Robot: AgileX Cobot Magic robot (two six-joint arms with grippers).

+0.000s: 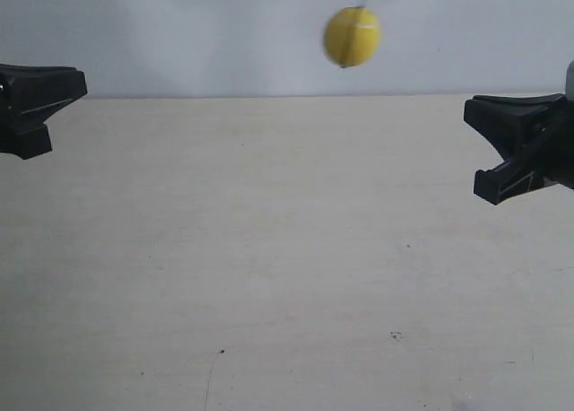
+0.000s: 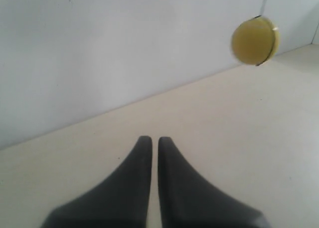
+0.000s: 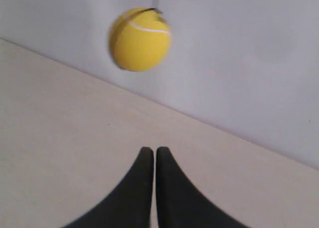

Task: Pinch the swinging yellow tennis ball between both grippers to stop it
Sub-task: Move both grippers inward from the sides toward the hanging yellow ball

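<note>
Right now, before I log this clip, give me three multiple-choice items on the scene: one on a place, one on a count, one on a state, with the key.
1. Where is the yellow tennis ball?
A. In the air above the table
B. Lying on the table
C. Held in a claw

2. How many balls are in view?
A. Three
B. One
C. Two

3. How do the left claw and the right claw stand?
A. Wide open
B. Clamped on the ball
C. Fingers nearly together, holding nothing

Answers: 1 A, the exterior view shows the ball well clear of the table surface. 2 B, each view shows a single ball. 3 C, each wrist view shows only a thin slit between the fingers, with the ball away from them.
</note>
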